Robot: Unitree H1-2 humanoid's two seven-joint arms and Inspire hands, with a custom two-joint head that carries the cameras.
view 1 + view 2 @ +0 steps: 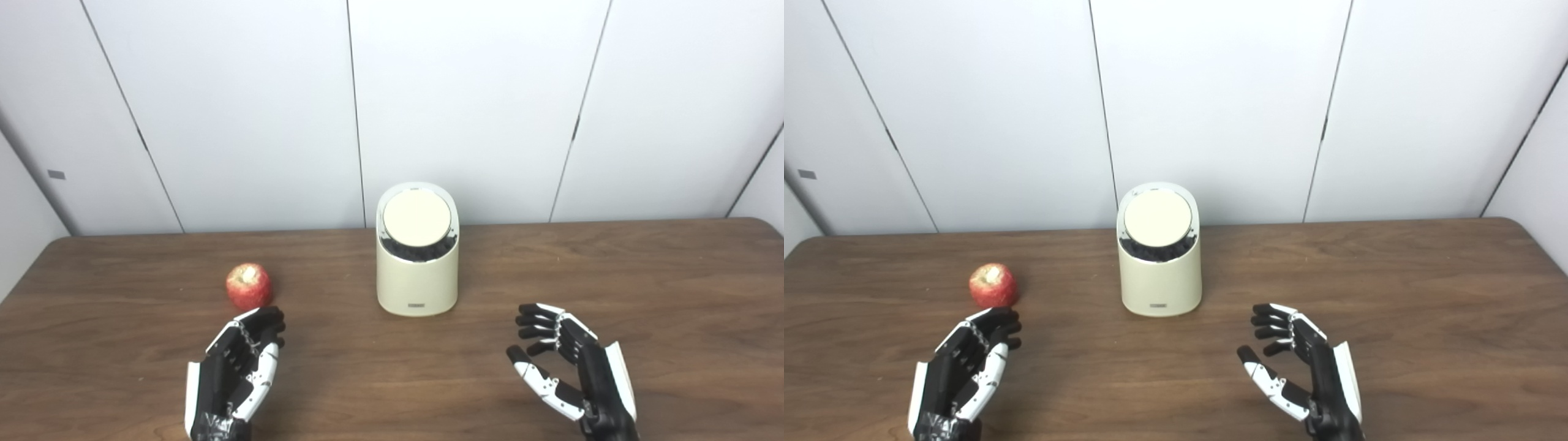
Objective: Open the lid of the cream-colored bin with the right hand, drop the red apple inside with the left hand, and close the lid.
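Note:
A cream-colored bin (418,278) stands upright at the middle of the brown table, its round lid (417,218) tilted toward me with a dark gap showing under its front edge. A red apple (248,286) rests on the table to the bin's left. My left hand (239,367) hovers just in front of the apple, fingers apart and holding nothing, fingertips a short way from the fruit. My right hand (566,367) is in front of and to the right of the bin, open with the palm turned inward, well apart from the bin.
The wooden table (674,306) runs the full width of the view, its far edge against white wall panels (245,110). Nothing else stands on the table.

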